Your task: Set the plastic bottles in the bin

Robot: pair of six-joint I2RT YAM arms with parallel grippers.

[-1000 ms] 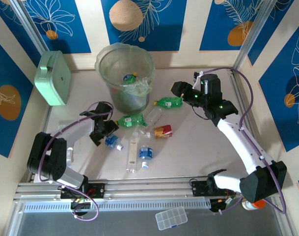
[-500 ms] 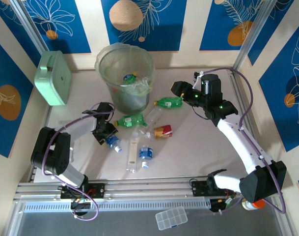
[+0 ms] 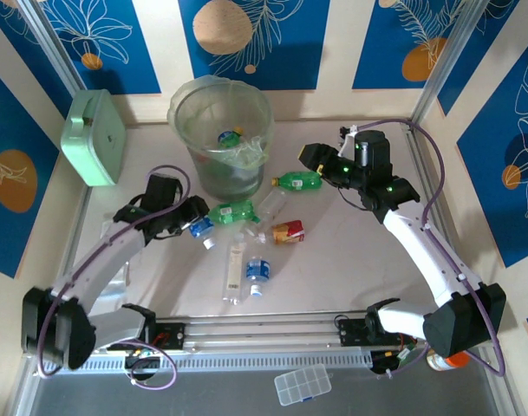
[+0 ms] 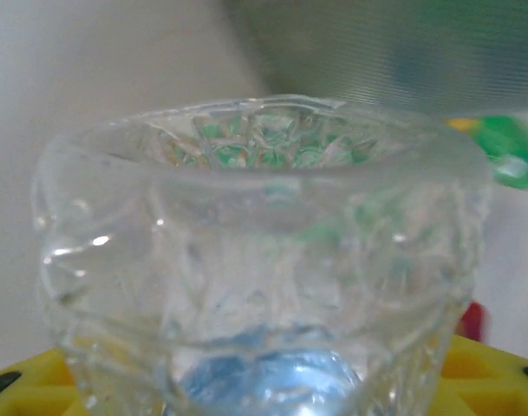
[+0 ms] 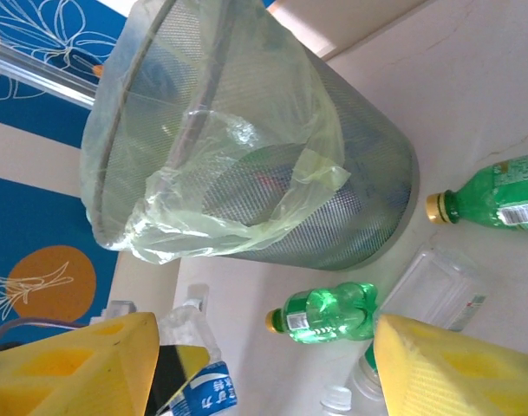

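In the top view my left gripper (image 3: 192, 223) is shut on a clear bottle with a blue label (image 3: 201, 230), just left of the bin's base. That bottle's ribbed base (image 4: 264, 251) sits between my yellow left fingers (image 4: 498, 374). The bin (image 3: 213, 178) stands at the back with a green bottle (image 3: 229, 136) inside. My right gripper (image 3: 321, 163) hangs open above a green bottle (image 3: 300, 181); its wrist view has the bin (image 5: 359, 199) and another green bottle (image 5: 329, 312) between the wide-apart pads (image 5: 454, 373). Several more bottles (image 3: 257, 276) lie mid-table.
A mint-green square box (image 3: 94, 139) leans at the back left wall. A clear compartment case (image 3: 303, 384) lies on the front ledge. An orange-lidded jar (image 3: 446, 358) peeks out behind the right arm's base. Metal rails (image 3: 264, 325) run along the near edge.
My left arm has swung and raised its gripper towards the bin, carrying the blue-labelled bottle off the table. The right arm has stayed still.
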